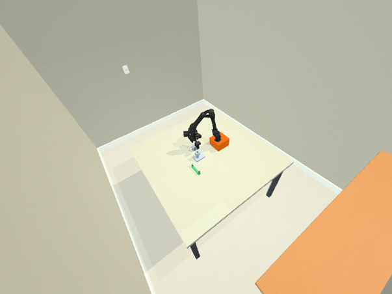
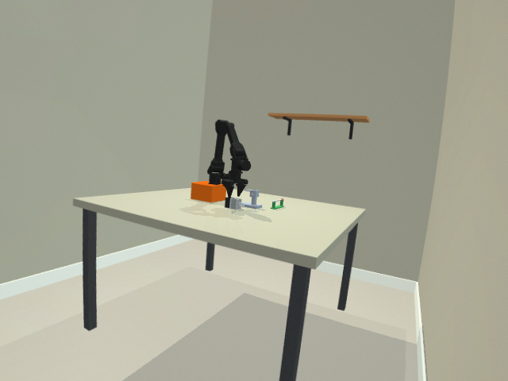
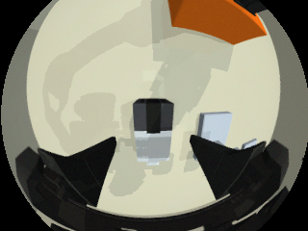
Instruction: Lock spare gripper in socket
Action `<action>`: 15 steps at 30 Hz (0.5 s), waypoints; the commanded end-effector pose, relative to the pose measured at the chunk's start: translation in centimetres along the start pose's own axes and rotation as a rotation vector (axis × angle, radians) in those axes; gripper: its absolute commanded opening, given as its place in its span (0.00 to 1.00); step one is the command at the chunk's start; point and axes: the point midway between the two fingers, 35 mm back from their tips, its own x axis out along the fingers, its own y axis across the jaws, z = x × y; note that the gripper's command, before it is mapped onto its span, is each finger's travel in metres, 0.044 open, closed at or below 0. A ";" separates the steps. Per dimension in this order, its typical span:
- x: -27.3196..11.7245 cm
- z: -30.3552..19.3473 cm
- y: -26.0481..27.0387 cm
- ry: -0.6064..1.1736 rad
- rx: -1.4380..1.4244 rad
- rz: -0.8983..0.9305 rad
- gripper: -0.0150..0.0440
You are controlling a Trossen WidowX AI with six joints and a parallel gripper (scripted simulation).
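Observation:
My gripper (image 2: 234, 194) (image 3: 153, 141) is open and empty, pointing down above the spare gripper. The spare gripper (image 1: 193, 148) (image 2: 235, 203) (image 3: 153, 145), a black and grey block with a small light stub, is low at the table, below and between the spread fingertips. Whether it lies flat is too small to tell. The pale blue mount (image 1: 198, 153) (image 2: 254, 200) stands beside it, its base plate (image 3: 216, 126) showing in the wrist view. A thin part juts from the mount's top. A green stand (image 1: 195, 168) (image 2: 277, 206) bears a pale rod with a red end (image 1: 199, 172) (image 2: 282, 199).
The arm's base stands on an orange block (image 1: 219, 143) (image 2: 208, 191) (image 3: 212, 21) near the mount. The green stand is on the far side of the mount from the spare gripper. An orange-brown shelf (image 1: 337, 232) (image 2: 320, 117) is on the wall, well away from the arm.

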 end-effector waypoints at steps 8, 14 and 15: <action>0.1 0.1 0.0 -0.002 0.000 -0.001 1.00; -0.8 0.0 0.0 -0.002 0.000 -0.001 1.00; -1.4 -0.1 0.0 -0.001 0.000 -0.001 1.00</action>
